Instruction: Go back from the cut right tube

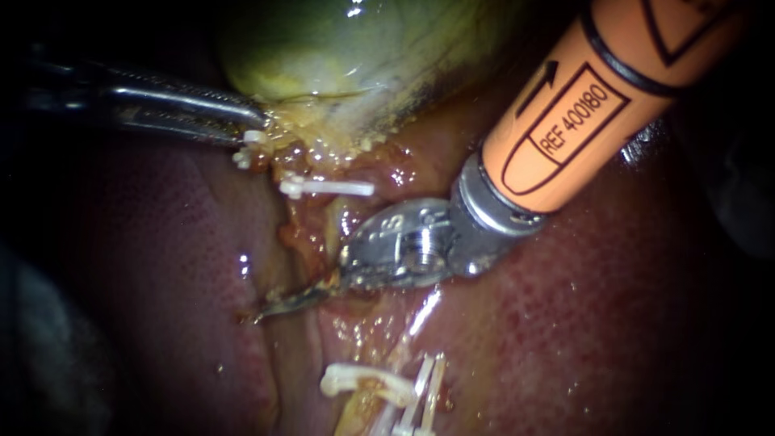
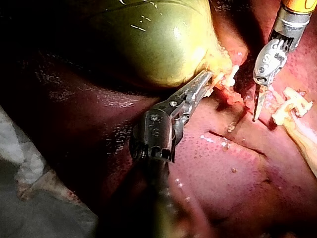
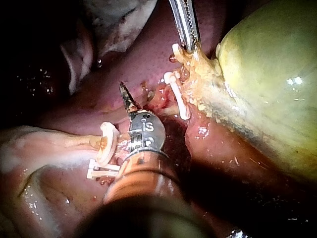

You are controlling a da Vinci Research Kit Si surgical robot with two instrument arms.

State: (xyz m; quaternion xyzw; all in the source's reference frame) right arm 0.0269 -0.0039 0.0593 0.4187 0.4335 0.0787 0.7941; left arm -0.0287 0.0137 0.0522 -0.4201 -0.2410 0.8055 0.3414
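L instrument [image 1: 242,123] comes in from the left w/ jaws nearly together, clamped on the yellowish tissue at the neck of the gallbladder [image 1: 339,48]. A small clip [image 1: 246,152] sits just beside the jaw tips. R instrument [image 1: 295,303], orange shaft from the upper right, has its thin dark blades lying together w/ nothing between them. The tip is down by the liver [image 1: 565,323]; can't tell if it touches. The blades lie in the gap between the two ends of the cut tube [image 3: 59,148]. The gallbladder-side end carries a long white clip [image 1: 327,187], near the R instrument's metal wrist & apart from the blades. The other end, pale, lies beside the R shaft in the R wrist view w/ a group of clips [image 1: 379,383] across it. The blades point ahead of these & don't touch them. Endoscope view doesn't show which tube is left vs right, only that it is cut, clipped on both sides & clear of the blades
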